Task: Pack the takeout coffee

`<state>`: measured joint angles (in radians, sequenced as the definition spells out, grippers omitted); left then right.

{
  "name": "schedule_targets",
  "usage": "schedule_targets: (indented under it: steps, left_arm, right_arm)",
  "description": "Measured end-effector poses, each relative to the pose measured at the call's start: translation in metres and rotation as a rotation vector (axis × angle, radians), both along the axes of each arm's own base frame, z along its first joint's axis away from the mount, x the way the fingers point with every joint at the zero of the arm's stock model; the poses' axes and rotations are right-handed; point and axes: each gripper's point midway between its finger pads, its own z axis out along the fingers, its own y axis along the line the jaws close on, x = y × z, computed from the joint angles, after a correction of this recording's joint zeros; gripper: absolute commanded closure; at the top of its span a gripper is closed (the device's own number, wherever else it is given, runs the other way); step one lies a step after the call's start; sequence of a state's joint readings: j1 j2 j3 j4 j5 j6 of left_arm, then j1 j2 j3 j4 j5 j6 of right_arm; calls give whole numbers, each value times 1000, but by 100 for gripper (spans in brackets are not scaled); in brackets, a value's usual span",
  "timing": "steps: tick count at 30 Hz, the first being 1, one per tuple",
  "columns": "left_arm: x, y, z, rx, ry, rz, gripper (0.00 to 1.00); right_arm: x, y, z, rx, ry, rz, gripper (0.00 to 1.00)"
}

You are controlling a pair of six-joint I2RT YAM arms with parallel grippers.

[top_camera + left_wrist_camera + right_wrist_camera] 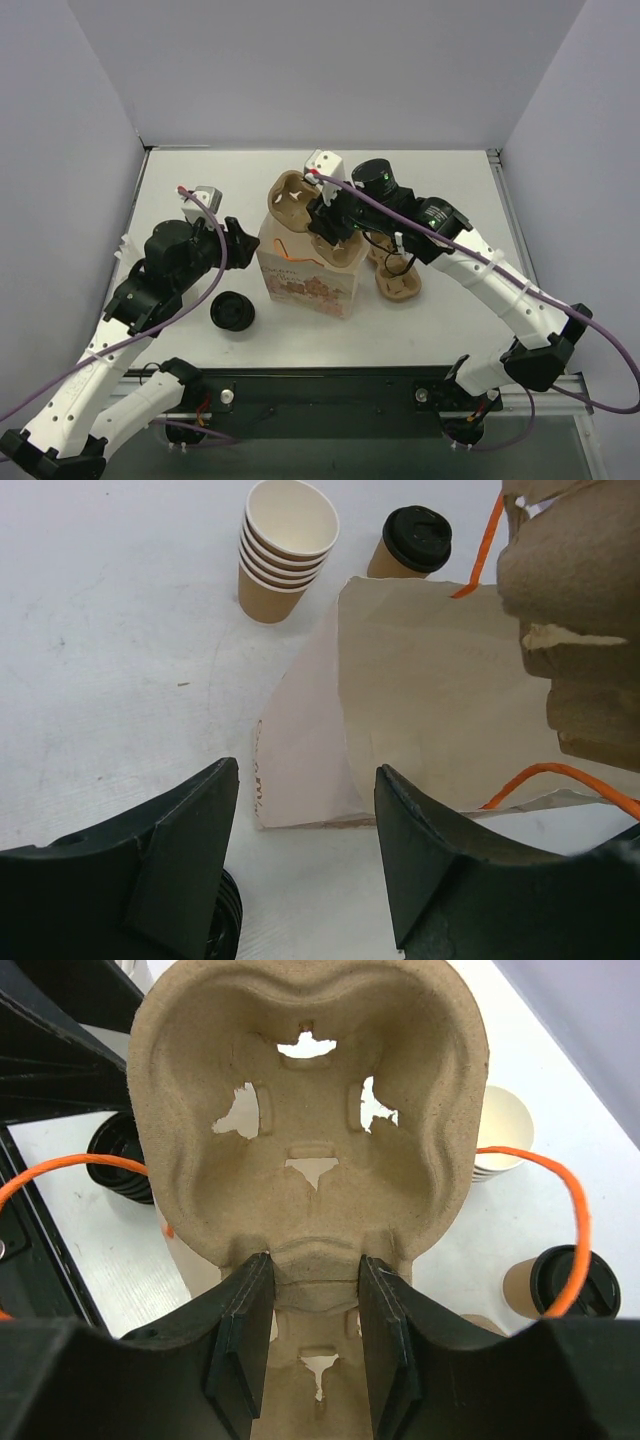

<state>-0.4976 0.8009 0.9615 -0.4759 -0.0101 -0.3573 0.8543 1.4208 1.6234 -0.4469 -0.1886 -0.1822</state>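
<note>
The takeout coffee (410, 542), a tan paper cup with a black lid, stands on the white table beyond the paper bag (420, 680); the right wrist view shows the coffee (565, 1285) at lower right. My right gripper (314, 1260) is shut on the middle rib of a brown pulp cup carrier (310, 1090), held above the bag's (310, 280) open top. High beside the bag's left side, my left gripper (307, 770) stands open with nothing between its fingers. From above, the right gripper (325, 215) is over the bag and the left gripper (240, 235) is just left of it.
A stack of nested tan cups (285, 550) stands next to the coffee. A stack of black lids (232, 312) sits on the table near the left gripper. The bag's orange handles (540, 780) loop over its opening. White walls enclose the table.
</note>
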Motion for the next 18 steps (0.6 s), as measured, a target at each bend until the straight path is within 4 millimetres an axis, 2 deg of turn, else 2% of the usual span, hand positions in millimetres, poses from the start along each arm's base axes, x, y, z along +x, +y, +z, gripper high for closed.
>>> schedule_targets:
  steps: [7,14,18]
  left_arm:
    - [-3,11,-12,10,62,69,33]
    - [-7,20,-6,7,68,111,34]
    - [-6,22,-3,1,65,124,33]
  right_arm:
    - [1,6,-40,-94,74,17,65]
    - [0,6,-76,-184,159,23,65]
    - [-5,1,-88,-222,189,28,65]
